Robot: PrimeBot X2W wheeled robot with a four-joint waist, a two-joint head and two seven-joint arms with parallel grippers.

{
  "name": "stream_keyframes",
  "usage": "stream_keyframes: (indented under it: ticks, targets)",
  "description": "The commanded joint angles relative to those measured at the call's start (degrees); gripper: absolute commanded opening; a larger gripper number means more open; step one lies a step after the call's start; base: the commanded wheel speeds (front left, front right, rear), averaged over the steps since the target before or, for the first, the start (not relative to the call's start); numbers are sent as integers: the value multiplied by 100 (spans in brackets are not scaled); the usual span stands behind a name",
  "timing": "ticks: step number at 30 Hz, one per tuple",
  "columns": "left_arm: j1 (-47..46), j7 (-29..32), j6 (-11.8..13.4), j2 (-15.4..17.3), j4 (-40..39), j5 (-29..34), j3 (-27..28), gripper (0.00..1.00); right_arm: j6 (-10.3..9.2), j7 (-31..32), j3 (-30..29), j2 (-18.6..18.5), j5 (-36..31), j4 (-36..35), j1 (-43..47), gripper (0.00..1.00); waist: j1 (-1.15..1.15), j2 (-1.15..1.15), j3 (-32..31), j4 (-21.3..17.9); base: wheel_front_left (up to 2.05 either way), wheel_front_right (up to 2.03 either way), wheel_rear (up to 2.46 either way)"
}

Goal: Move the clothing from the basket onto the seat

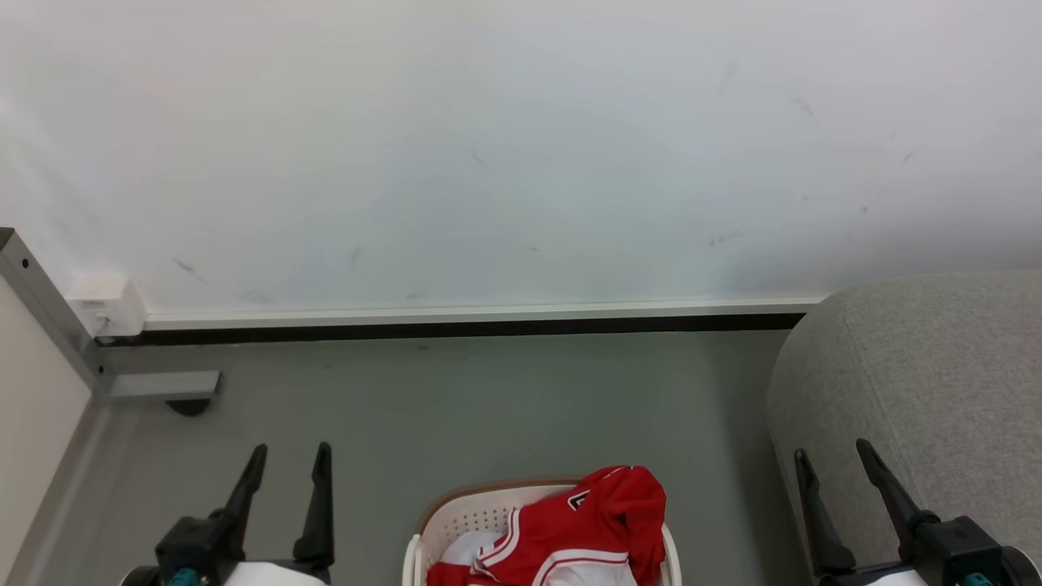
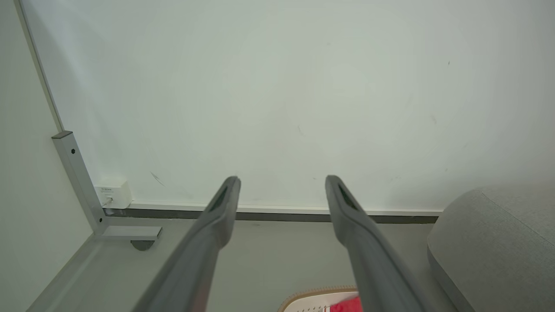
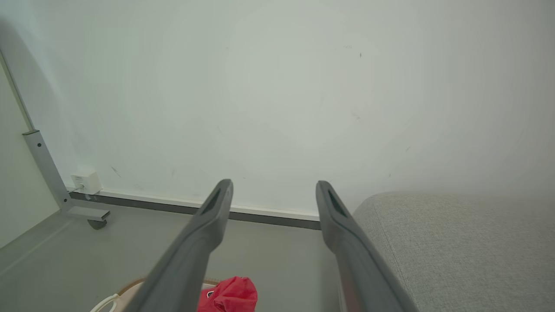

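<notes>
Left arm: the left gripper (image 1: 292, 448) is hovering at the lower left of the head view over the grey floor (image 1: 488, 399). Its two dark fingers are pointing up toward the wall (image 1: 521, 146), leaning slightly right.
Left gripper state: the fingers are standing wide apart and are gripping nothing.
Right arm: the right gripper (image 1: 832, 448) is hovering at the lower right, in front of the seat's (image 1: 936, 374) rounded side, with its fingers leaning slightly left.
Right gripper state: the fingers are spread wide and are not touching anything.
Clothing: the red garment (image 1: 586, 521) with white stripe trim is lying heaped in the basket (image 1: 464, 509), bulging above the far right part of its rim.
Basket: the cream laundry basket is sitting on the floor between the two grippers, near the seat but apart from it.
Seat: the light grey upholstered seat is standing at the right, against the wall.
Left edge: a grey metal frame (image 1: 49, 309) is resting on a caster, beside a small white box (image 1: 106, 305) at the skirting.
</notes>
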Motion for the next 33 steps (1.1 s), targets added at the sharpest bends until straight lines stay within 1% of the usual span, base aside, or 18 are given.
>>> stream_keyframes:
  ticks: [1, 11, 20, 23, 26, 33]
  targets:
    - [-17, -6, -16, 10, 0, -1, 15, 100, -14, -33, 1, 1, 49, 15, 20, 100, 0, 0, -4, -5, 0, 0, 0]
    - [-49, -6, -28, -5, -13, -62, 63, 100, -14, -42, 9, 0, 151, -2, -32, 100, 0, 0, 71, -109, 0, 0, 0]
    - [-168, -6, -51, -11, 1, -153, 58, 100, -14, -56, 24, -1, 286, -11, -144, 100, 0, 0, 270, -370, 0, 0, 0]
    - [-220, -5, -77, -13, -7, -181, 35, 100, -14, -95, 7, -1, 353, -49, -191, 100, 0, 0, 431, -481, 0, 0, 0]
    - [-305, -5, -110, -11, -2, -216, 46, 100, -14, -179, 36, 0, 640, -126, -300, 100, 0, 0, 620, -617, 0, 0, 0]
    - [-670, -5, -182, 135, 91, -256, -27, 100, -14, -355, 213, 0, 829, -334, -627, 100, 0, 0, 1256, -902, 0, 0, 0]
